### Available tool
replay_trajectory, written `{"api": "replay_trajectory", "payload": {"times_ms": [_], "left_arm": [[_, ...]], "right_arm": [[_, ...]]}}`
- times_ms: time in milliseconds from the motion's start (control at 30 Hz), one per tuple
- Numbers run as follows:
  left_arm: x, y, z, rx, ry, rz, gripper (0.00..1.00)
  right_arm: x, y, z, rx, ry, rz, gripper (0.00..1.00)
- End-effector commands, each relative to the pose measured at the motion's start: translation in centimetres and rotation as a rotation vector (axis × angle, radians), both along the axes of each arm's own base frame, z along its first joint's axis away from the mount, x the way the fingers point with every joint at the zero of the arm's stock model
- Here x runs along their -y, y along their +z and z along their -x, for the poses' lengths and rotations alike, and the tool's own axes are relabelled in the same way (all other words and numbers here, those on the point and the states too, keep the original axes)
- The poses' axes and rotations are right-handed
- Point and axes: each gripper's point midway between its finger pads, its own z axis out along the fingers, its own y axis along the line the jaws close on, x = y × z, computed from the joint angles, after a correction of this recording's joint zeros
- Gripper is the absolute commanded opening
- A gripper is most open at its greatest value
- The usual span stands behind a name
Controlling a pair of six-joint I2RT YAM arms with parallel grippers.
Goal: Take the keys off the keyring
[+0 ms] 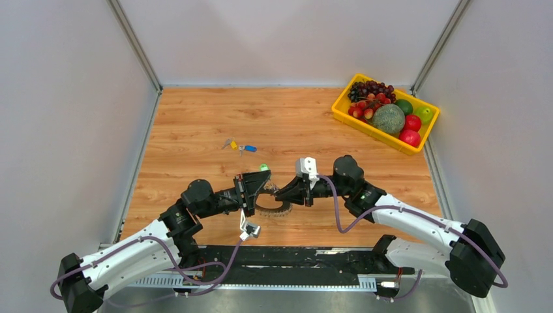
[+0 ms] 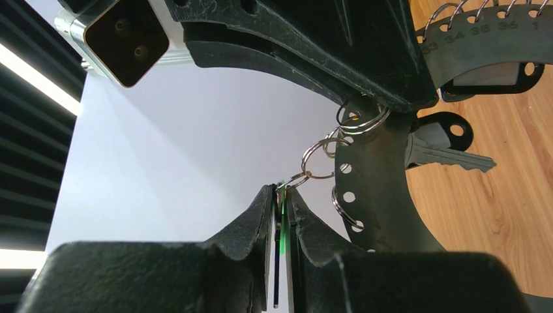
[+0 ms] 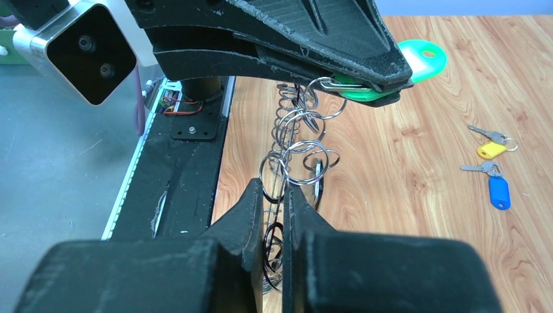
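Note:
The keyring [image 1: 274, 208] is a black ring plate with numbered holes [image 2: 375, 189], hung with small split rings, held well above the table between both grippers. My left gripper [image 1: 266, 177] is shut on a green-headed key [image 3: 424, 59]; the green shows between its pads [image 2: 282, 195]. A chain of split rings [image 2: 317, 158] links that key to the plate. My right gripper [image 3: 274, 192] is shut on the keyring's edge among the rings [image 3: 297, 140]. A silver key with a black head [image 2: 443, 155] hangs from the plate. Two loose keys, one yellow-headed [image 1: 233, 145] and one blue-headed [image 1: 249, 148], lie further back.
A yellow basket [image 1: 340, 107] of fruit stands at the back right corner. Grey walls close in the table on the left, back and right. The black base rail [image 3: 189, 163] runs along the near edge.

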Motion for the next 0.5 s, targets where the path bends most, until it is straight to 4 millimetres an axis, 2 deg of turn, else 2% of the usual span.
{"api": "replay_trajectory", "payload": {"times_ms": [0, 200, 467], "left_arm": [[0.2, 0.8, 0.4, -0.004, -0.021, 0.040, 0.18], [0.4, 0.3, 0.3, -0.024, -0.024, 0.033, 0.16], [0.3, 0.2, 0.1, -0.029, -0.013, 0.035, 0.19]], "right_arm": [[0.2, 3.6, 0.6, 0.087, 0.033, -0.083, 0.00], [0.5, 4.5, 0.7, 0.094, 0.024, -0.089, 0.00], [0.6, 5.0, 1.1, 0.098, 0.037, -0.097, 0.00]]}}
